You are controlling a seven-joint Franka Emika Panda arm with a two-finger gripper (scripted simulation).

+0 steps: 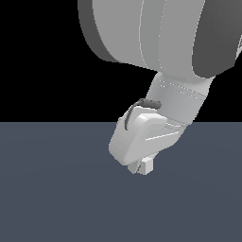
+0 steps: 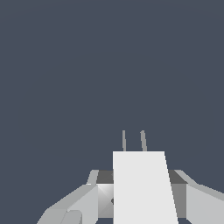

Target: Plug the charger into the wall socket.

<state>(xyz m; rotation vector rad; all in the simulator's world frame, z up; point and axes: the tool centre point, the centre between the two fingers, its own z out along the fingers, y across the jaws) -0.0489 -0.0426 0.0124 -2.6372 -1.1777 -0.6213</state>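
I have the charger point(image 2: 141, 186) clamped in the gripper point(image 2: 142, 199): in the wrist view the white block sits between the two grey fingers point(image 2: 76, 205), one on each side of it, and its two thin prongs point(image 2: 133, 141) stick out from the far end, pointing away from the hand over the bare dark floor point(image 2: 109, 65). In the exterior view the arm point(image 1: 156, 33) fills the upper part of the picture and the hand hangs low over the floor, a little right of centre; only a small pale corner shows under it, and I cannot say from there whether that is the block or a fingertip.

The wall socket is in neither picture, so I cannot tell which way it lies or how far off it is.

My read on handling: the block looks rigid and light, with flat smooth sides, so the fingers should seat squarely, but a smooth face could let it twist if the prongs catch on the plate's surface instead of the holes. The prongs are the delicate part; they look thin enough to bend under a sideways push. The hold seems to be on the rear of the body, which leaves the prong end free, and I would keep it there. I judge the next need is to find the socket and line the prongs up straight before pressing in.
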